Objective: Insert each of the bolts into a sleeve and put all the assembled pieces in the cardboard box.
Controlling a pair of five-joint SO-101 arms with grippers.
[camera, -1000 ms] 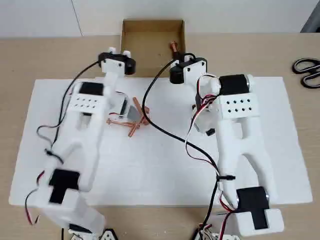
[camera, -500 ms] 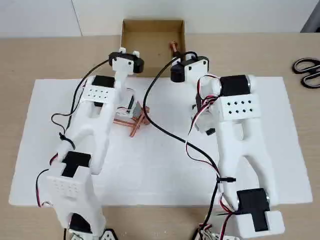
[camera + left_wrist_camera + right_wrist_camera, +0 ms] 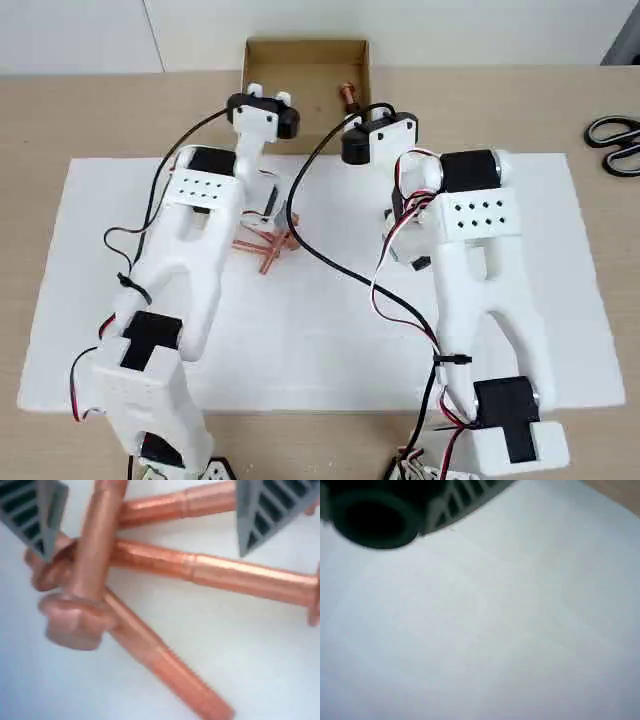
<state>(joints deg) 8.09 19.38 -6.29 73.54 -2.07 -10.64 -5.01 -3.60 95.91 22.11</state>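
left claw gapes wide above a crossed heap of copper bolts.

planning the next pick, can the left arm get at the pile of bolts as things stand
Probably yes: the left gripper hangs open right above the crossed bolts, with nothing between. They overlap, so lifting just one may be awkward.

Tan wooden table, with a white foam sheet spread flat over most of it. Just beyond the sheet's far edge, an open cardboard box. Near the table's right edge, scissors on bare wood, apart from the sheet. On the sheet, left of centre, copper bolts crossed over one another in a small heap
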